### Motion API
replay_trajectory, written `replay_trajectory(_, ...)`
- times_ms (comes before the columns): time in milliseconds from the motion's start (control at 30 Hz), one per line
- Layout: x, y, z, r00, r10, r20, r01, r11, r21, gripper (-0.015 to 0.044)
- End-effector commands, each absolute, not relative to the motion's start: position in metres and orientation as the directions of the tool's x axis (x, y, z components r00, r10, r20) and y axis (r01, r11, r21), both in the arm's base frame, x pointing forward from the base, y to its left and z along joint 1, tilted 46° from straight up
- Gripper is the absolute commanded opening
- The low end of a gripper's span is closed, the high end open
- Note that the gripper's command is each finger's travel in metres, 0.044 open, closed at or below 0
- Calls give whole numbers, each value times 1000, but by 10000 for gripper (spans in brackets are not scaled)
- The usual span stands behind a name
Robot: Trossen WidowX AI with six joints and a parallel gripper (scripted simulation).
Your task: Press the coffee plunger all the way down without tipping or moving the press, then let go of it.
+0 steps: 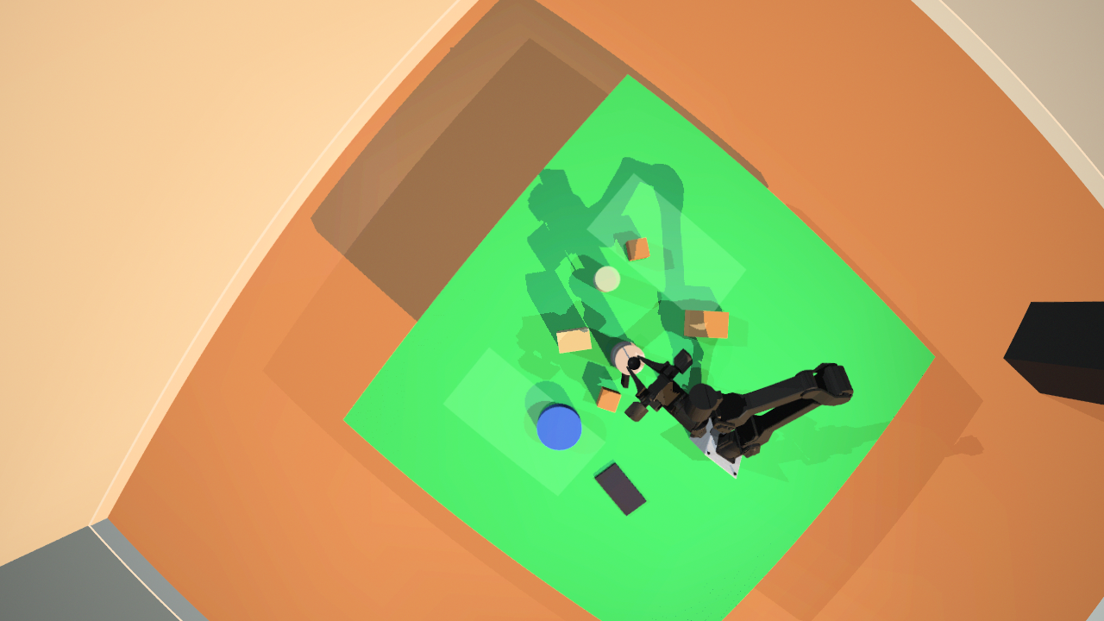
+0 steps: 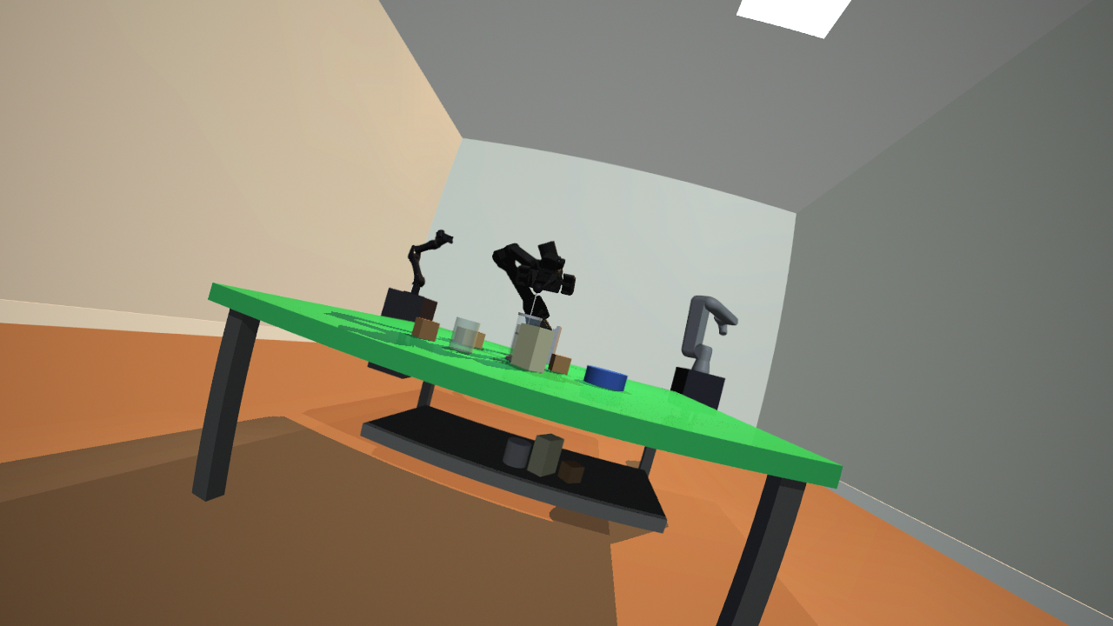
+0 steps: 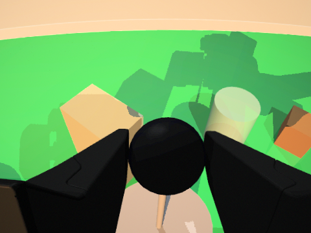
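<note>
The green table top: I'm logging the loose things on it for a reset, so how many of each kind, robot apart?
Orange-tan blocks: 4
Coffee press with black knob: 1
Pale translucent cup: 1
Blue round dish: 1
Dark flat slab: 1
Total: 8

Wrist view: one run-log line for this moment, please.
tool: shut on plunger knob | rod: exposed above lid | press: upright | release: pending
</note>
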State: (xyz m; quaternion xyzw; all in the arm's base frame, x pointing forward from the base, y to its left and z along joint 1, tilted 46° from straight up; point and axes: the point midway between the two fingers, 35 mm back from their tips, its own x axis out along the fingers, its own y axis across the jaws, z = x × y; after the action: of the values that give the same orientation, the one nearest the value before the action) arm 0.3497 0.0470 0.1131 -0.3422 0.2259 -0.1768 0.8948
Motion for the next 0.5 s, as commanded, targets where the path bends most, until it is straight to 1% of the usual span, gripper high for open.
replay_trajectory(0,346,33,94,817,-487,-309,146,694,-705,124)
replay_trajectory(467,347,15,79,819,-487,-304,148,691,-708,124)
